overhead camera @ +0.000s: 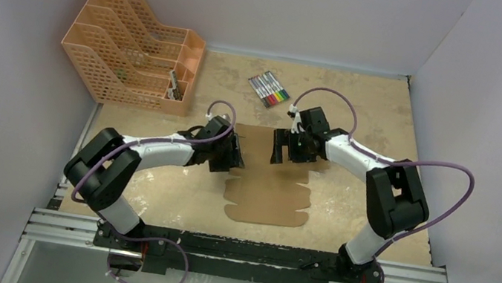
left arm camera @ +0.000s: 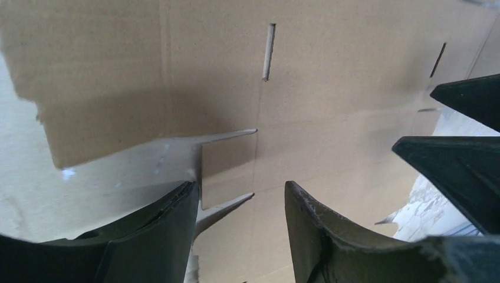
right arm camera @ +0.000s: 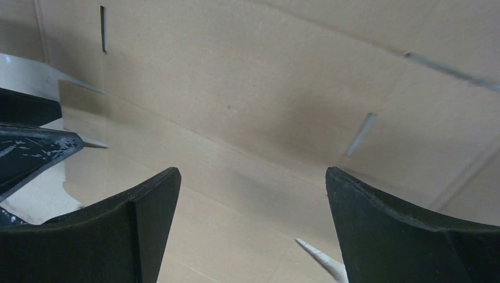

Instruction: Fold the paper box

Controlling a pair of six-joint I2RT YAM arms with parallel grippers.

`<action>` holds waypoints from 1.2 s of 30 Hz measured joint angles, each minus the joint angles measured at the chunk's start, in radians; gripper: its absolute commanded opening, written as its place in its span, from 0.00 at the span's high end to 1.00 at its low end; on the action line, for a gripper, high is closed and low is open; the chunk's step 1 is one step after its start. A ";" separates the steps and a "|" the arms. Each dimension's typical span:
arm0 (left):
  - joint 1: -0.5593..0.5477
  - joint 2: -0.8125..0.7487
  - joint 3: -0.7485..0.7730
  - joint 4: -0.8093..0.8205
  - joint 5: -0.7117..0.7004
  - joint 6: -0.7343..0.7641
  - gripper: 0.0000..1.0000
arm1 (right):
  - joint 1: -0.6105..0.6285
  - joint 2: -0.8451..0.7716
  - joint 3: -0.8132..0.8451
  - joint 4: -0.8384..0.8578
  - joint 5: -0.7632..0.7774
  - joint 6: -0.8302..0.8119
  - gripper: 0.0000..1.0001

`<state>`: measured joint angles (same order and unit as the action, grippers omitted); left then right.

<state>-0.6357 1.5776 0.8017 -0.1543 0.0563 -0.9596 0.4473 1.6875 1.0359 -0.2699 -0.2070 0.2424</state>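
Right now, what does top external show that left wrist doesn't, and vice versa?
Top external only: the orange file rack, the markers, both whole arms, and the full outline of the paper box, lying flat.
Left wrist only: the narrow slot and the flap cuts in the cardboard, close up.
Both: the paper box, the left gripper at its left edge, and the right gripper facing it. Both are open.

Soft even light, mild close-up blur.

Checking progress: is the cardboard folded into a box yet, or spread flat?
Spread flat: the paper box lies as a die-cut sheet, tabs visible, no walls raised.
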 measured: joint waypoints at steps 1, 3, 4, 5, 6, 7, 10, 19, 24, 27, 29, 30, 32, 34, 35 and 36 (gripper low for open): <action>-0.007 0.008 0.001 0.006 0.001 -0.002 0.46 | 0.002 0.000 -0.011 0.004 -0.004 0.004 0.05; -0.023 0.026 0.008 0.021 0.007 -0.015 0.46 | 0.004 0.000 -0.029 0.016 -0.014 0.011 0.05; -0.028 0.032 0.013 0.029 0.007 -0.019 0.46 | 0.005 0.000 -0.034 0.023 -0.017 0.016 0.05; -0.031 0.039 0.017 0.034 0.007 -0.022 0.46 | 0.005 0.000 -0.039 0.035 -0.020 0.020 0.05; -0.035 0.047 0.025 0.035 0.007 -0.026 0.46 | 0.005 0.000 -0.042 0.047 -0.021 0.025 0.05; -0.036 0.052 0.031 0.035 0.007 -0.027 0.46 | 0.005 0.000 -0.047 0.059 -0.021 0.030 0.05; -0.040 0.059 0.041 0.035 0.004 -0.028 0.47 | 0.005 0.000 -0.064 0.090 -0.021 0.043 0.05; -0.043 0.047 0.075 0.004 -0.013 -0.035 0.53 | 0.023 -0.022 -0.113 0.170 -0.010 0.089 0.05; -0.066 0.045 0.092 0.016 -0.014 -0.037 0.58 | 0.042 -0.023 -0.126 0.210 0.010 0.110 0.05; -0.085 0.045 0.095 0.019 -0.015 -0.041 0.60 | 0.050 -0.026 -0.134 0.227 0.015 0.118 0.05; -0.095 0.046 0.096 0.018 -0.015 -0.043 0.62 | 0.051 -0.027 -0.137 0.233 0.017 0.122 0.05; -0.098 0.047 0.097 0.018 -0.015 -0.043 0.62 | 0.051 -0.027 -0.137 0.233 0.018 0.124 0.05; -0.106 0.056 0.106 0.015 -0.015 -0.043 0.63 | 0.051 -0.028 -0.140 0.237 0.023 0.129 0.05; -0.114 0.066 0.115 0.014 -0.017 -0.043 0.63 | 0.052 -0.030 -0.141 0.239 0.027 0.133 0.05; -0.118 0.067 0.117 0.010 -0.018 -0.043 0.62 | 0.053 -0.032 -0.143 0.239 0.030 0.134 0.05; -0.121 0.067 0.118 0.009 -0.019 -0.042 0.61 | 0.053 -0.034 -0.144 0.239 0.032 0.135 0.04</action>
<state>-0.7563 1.6444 0.9195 -0.1452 0.0368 -1.0019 0.5003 1.6535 0.8921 -0.0311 -0.1745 0.3775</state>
